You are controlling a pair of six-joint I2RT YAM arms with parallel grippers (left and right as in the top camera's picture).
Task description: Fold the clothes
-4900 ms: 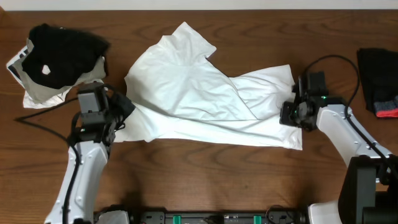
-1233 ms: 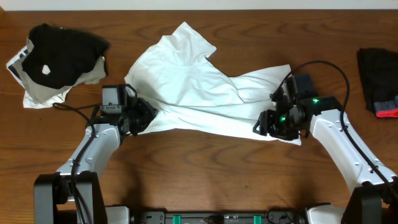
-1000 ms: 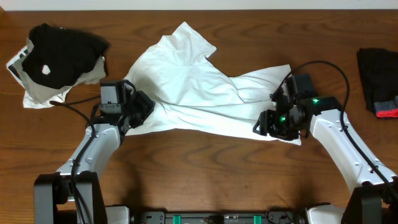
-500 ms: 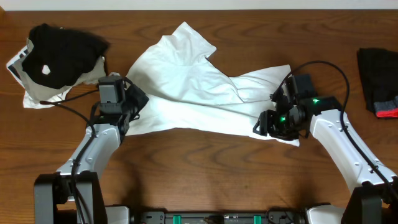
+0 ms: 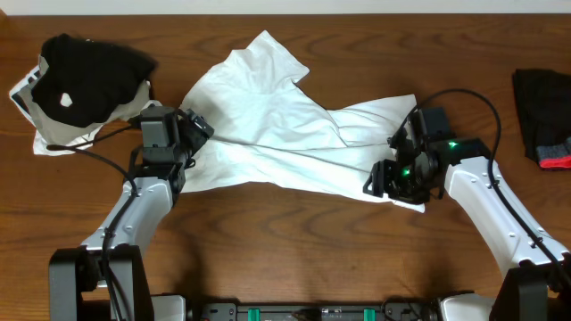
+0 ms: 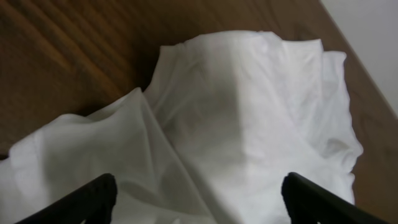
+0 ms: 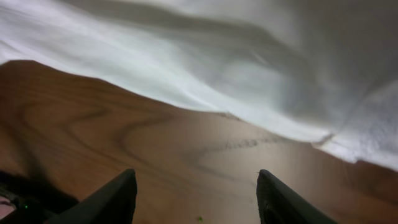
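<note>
A white shirt (image 5: 268, 116) lies crumpled across the middle of the wooden table (image 5: 285, 241). My left gripper (image 5: 197, 126) hovers over the shirt's left edge. In the left wrist view this gripper (image 6: 198, 202) is open, its dark fingers (image 6: 87, 200) spread wide above loose white folds (image 6: 249, 106), gripping nothing. My right gripper (image 5: 375, 185) sits at the shirt's lower right hem. In the right wrist view it (image 7: 196, 199) is open, with bare wood between its fingers (image 7: 112, 200) and the shirt's hem (image 7: 186, 56) just beyond the tips.
A black garment (image 5: 89, 67) lies on a pale one (image 5: 53, 134) at the far left corner. Another black item with a red patch (image 5: 544, 116) sits at the right edge. Cables trail from both wrists.
The left gripper carried the shirt's left edge toward the far side, then opened and let it go. The shirt's lower left edge now lies further in. The right arm has moved inward.
</note>
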